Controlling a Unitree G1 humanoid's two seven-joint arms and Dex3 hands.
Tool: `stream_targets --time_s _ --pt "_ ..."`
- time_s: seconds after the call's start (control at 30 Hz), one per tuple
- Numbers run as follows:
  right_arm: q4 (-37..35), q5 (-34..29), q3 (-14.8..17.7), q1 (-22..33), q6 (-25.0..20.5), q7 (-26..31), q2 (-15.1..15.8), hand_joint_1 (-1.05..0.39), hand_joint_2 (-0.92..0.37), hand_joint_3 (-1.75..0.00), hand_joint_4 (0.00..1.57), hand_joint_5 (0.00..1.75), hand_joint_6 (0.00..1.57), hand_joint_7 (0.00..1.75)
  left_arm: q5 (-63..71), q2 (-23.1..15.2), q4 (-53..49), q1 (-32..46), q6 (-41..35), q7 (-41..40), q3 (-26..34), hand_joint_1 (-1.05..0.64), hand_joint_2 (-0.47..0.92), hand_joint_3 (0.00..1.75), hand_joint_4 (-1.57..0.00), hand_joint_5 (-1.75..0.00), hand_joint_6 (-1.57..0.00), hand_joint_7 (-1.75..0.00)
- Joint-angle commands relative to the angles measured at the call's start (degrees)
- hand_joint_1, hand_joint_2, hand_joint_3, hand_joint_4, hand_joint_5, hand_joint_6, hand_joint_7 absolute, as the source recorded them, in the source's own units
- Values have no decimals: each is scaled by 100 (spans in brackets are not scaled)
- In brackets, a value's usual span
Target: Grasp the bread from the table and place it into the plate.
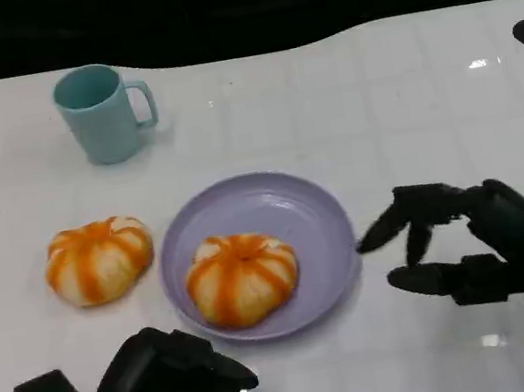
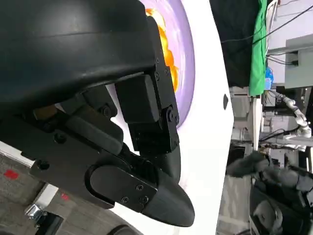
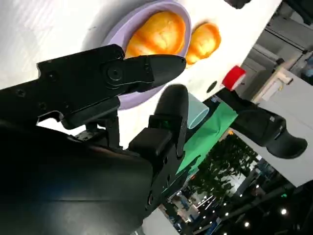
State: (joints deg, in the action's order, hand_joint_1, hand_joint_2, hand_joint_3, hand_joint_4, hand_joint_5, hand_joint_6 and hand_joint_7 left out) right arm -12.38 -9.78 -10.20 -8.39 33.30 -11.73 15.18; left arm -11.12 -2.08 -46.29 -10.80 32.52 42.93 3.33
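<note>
One bread roll [image 1: 243, 276], orange-striped, is sitting inside the lilac plate [image 1: 305, 211], toward the plate's seven o'clock side, and its orange top is also peeking past the left hand's shell in the left wrist view [image 2: 166, 51]. A second roll [image 1: 99, 259] is lying on the white table [image 1: 368, 106] at the plate's nine o'clock, just beside the rim but apart from it. The right hand [image 1: 453, 243] is hovering at the plate's three o'clock, fingers spread and holding nothing, one fingertip nearly at the rim. The left hand [image 1: 168, 385] is resting at the plate's seven o'clock, fingers curled in around nothing. A teal mug [image 1: 105, 112] is standing upright at eleven o'clock, well apart.
</note>
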Motion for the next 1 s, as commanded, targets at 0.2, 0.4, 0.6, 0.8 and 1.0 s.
stream_targets --time_s 0.2,0.4,0.6,0.8,1.0 --pt "629 626 216 953 -99 -510 269 -48 -92 -29 75 174 69 156 -2 -80 -1 -51 -16 -52 -3 -105 86 0 -126 -88 -157 -4" --pt "722 692 303 1307 -86 -594 207 -44 -92 -27 77 175 62 173 -21 -80 31 -45 -74 -48 -9 -105 85 0 -127 -88 -157 -4" --pt "441 797 305 1324 158 -635 123 -42 -92 -27 82 175 65 175 -50 -77 39 -60 -114 -31 -2 -105 84 0 -127 -88 -157 -4" --pt "110 744 321 1187 489 -538 0 -43 -92 -26 85 175 67 175 -41 -95 -10 -89 -99 -31 5 -105 84 0 -127 -88 -157 -4" --pt "1 709 327 1137 604 -510 -23 -43 -92 -27 85 175 67 175 -35 -99 -27 -94 -70 -26 6 -105 85 0 -127 -88 -156 -3"
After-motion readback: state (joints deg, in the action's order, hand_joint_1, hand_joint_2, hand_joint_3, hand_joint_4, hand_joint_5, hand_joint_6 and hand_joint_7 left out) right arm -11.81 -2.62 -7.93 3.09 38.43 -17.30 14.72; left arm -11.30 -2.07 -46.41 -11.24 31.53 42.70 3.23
